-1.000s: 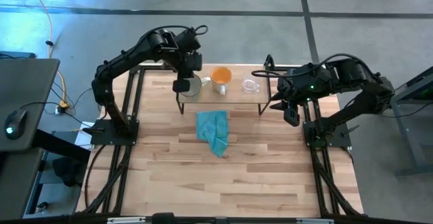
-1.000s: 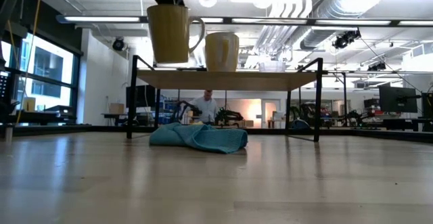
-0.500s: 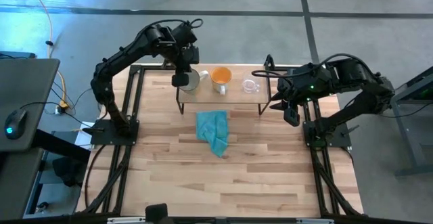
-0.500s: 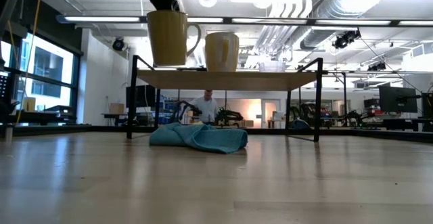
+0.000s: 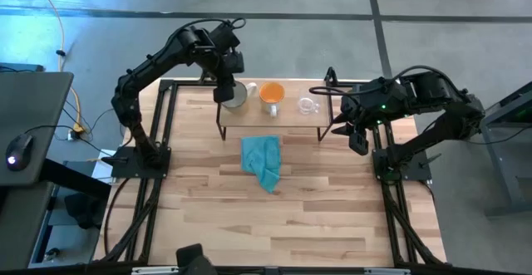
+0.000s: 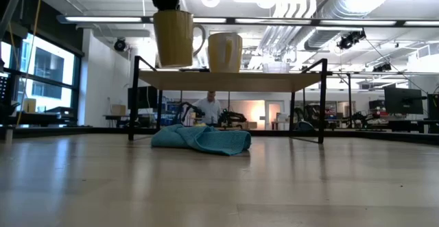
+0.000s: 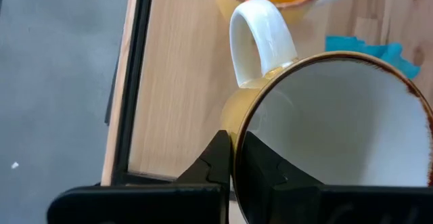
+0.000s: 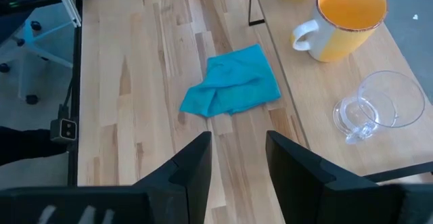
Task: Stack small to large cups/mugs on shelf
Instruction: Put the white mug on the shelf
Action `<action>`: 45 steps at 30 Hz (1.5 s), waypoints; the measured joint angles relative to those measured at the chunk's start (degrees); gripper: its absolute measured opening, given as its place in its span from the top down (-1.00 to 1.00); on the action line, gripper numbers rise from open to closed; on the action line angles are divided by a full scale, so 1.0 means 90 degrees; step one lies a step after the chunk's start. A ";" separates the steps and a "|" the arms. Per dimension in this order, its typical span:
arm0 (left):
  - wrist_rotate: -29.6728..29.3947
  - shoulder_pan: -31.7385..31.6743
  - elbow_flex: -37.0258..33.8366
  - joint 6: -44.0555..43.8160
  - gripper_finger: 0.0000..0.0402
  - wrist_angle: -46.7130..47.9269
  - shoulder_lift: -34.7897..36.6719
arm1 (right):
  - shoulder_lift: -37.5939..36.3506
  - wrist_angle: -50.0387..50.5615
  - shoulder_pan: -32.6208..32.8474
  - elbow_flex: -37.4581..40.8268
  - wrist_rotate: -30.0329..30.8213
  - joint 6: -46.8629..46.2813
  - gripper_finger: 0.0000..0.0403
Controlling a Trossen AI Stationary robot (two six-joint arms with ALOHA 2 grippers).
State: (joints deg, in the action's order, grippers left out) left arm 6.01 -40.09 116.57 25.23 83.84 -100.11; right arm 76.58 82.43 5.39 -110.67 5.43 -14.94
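My left gripper [image 7: 231, 158] has its fingers clenched on the rim of the large cream mug [image 7: 331, 116], one finger outside the wall and one inside the bowl, with the handle pointing away from the fingers. From above, that gripper [image 5: 224, 92] sits at the shelf's [image 5: 287, 115] 9 o'clock end. In the low view the large cream mug [image 6: 173, 37] hangs upright and clear of the shelf [image 6: 230, 80] board, above its left end.

The orange mug [image 5: 271, 95] stands on the shelf just at 3 o'clock from the held mug, and the clear glass cup [image 5: 308, 105] stands further along at 3 o'clock, near the shelf's other end. That makes three vessels: one in my grip, two on the board.

One teal cloth [image 5: 262, 161] lies on the bench [image 5: 291, 217] at 6 o'clock from the shelf.

My right gripper [image 5: 352, 134] waits off the shelf's 3 o'clock end, fingers [image 8: 193, 166] spread and grasping nothing.
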 joint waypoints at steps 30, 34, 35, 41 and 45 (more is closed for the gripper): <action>-0.0052 -0.0142 0.0005 -0.0026 0.94 0.0072 -0.0447 | 0.0000 0.0005 0.0001 0.0000 -0.0001 -0.0002 0.34; -0.0117 -0.0185 0.0005 -0.0045 0.80 0.0037 -0.0454 | 0.0000 0.0005 0.0002 0.0000 0.0000 -0.0002 0.34; -0.0138 -0.0186 0.0005 -0.0044 0.78 0.0013 -0.0454 | 0.0000 0.0005 0.0002 0.0000 0.0000 -0.0002 0.34; -0.0141 -0.0185 0.0005 -0.0006 0.86 -0.0076 -0.0454 | 0.0000 0.0005 0.0000 0.0000 0.0000 -0.0002 0.34; -0.0066 -0.0185 0.0005 0.0003 0.95 -0.0081 -0.0447 | 0.0000 0.0005 0.0001 0.0000 -0.0001 -0.0002 0.34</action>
State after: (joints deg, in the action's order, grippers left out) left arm 5.41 -41.76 116.62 25.26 83.11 -104.14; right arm 76.58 82.48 5.40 -110.67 5.42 -14.96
